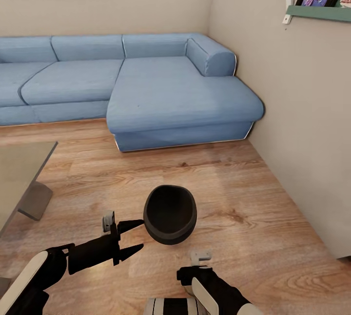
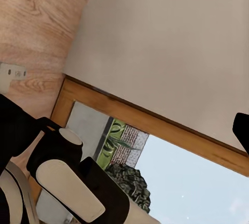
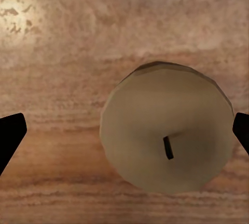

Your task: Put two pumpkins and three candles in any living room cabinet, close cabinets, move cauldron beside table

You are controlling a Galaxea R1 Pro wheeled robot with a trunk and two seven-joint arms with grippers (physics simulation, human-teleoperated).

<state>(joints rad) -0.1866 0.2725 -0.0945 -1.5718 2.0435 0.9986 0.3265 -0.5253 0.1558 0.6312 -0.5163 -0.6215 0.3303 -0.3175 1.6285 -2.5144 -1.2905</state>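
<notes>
Left end effector (image 1: 137, 237): jaws parted, empty, just left of cauldron (image 1: 170, 213) on floor (positioned to grip rim) | right end effector (image 3: 124, 135): wide open, empty, above candle (image 3: 167, 147) for pickup.

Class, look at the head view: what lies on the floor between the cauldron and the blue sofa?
Nothing: in the head view, bare wooden floor runs from the cauldron to the sofa.
</notes>
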